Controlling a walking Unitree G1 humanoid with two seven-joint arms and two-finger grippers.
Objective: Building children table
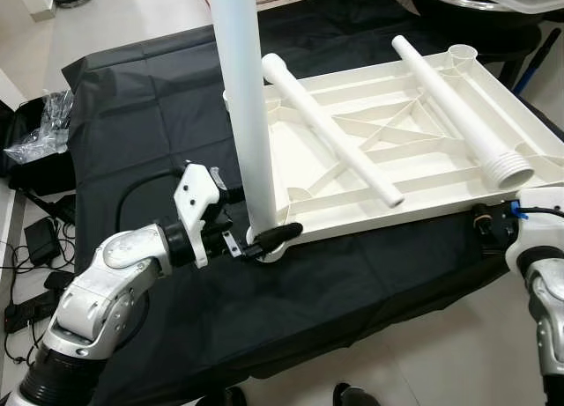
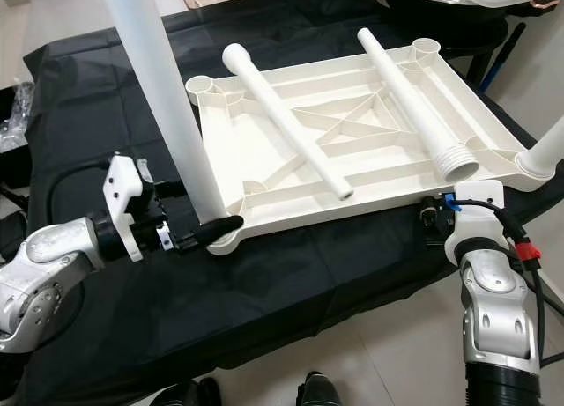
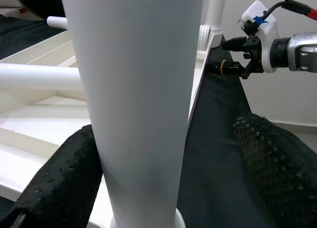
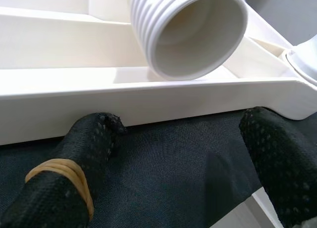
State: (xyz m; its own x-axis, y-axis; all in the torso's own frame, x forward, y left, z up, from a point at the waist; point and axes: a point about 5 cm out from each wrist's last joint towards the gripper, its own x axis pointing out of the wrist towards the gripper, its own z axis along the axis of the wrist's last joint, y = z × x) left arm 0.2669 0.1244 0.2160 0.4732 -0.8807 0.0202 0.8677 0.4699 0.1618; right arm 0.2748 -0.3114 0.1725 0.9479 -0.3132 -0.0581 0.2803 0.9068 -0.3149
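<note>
A white plastic tabletop (image 1: 414,151) is seen lying upside down, ribbed underside up, on a table draped in black cloth (image 1: 150,98). One white leg (image 1: 242,98) is stood upright in the corner socket nearest the robot's left side, and a second upright leg (image 2: 551,146) is seen at the near corner on the robot's right. Two further legs are laid loose across the ribs of the tabletop: a plain-ended loose leg (image 1: 330,129) running diagonally over the middle, and a threaded leg (image 1: 463,111) resting with its ridged open end toward the near edge. The left claw (image 1: 264,240) is positioned at the base of the upright leg by the left corner socket; in the left wrist view its black fingers (image 3: 59,183) are spread to either side of the leg, one finger appearing close against it and the other held apart from it, so the leg is straddled rather than clamped. The right claw (image 4: 178,173) is held low at the near edge of the tabletop, just beside the threaded leg's open end; its fingers (image 4: 86,144) are parted wide over the black cloth, with nothing gripped between them, and one finger is banded with a yellowish rubber band (image 4: 62,176).
</note>
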